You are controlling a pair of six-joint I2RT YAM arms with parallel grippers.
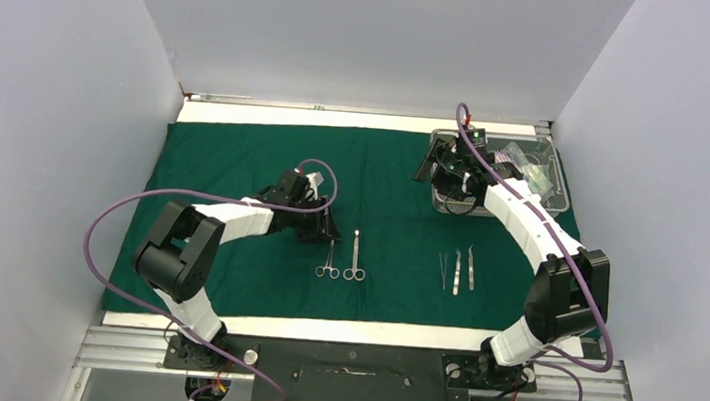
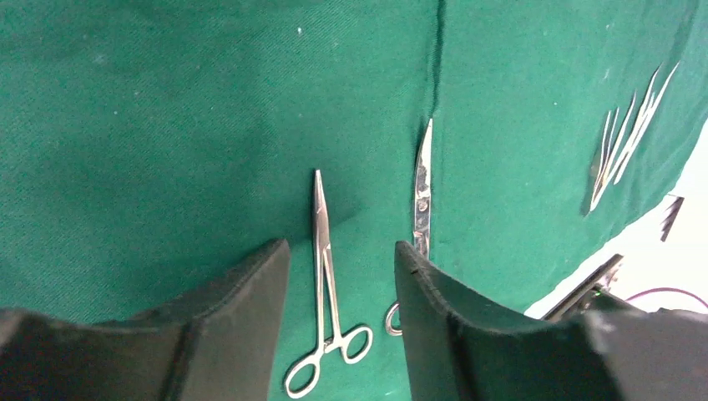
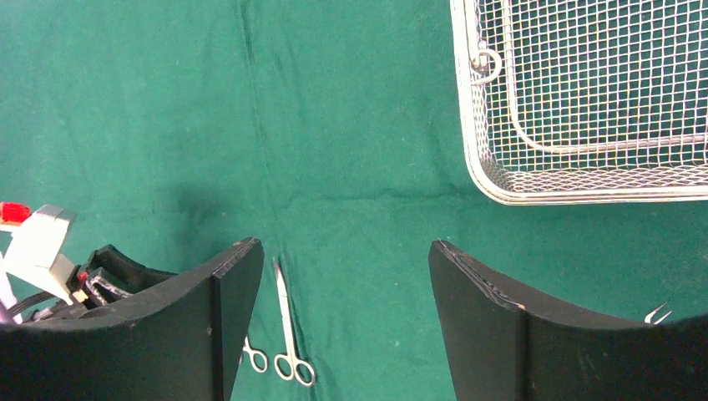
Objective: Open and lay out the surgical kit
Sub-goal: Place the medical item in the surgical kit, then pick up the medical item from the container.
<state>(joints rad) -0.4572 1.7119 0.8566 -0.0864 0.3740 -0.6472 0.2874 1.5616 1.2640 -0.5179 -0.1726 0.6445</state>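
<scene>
Left wrist: left gripper (image 2: 341, 244) spread wide, covering rings of scissors (image 2: 422, 194); right gripper (image 3: 344, 244) likewise spread.

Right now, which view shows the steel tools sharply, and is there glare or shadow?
Top external: even light, tweezers small but distinct. Left wrist: forceps sharp, bright glints on the steel. Right wrist: mesh tray sharp; a soft shadow lies on the green cloth.

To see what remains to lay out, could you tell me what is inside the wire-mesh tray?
Clear plastic packets lie in the right half of the wire-mesh tray; the right arm covers its left half.
</scene>
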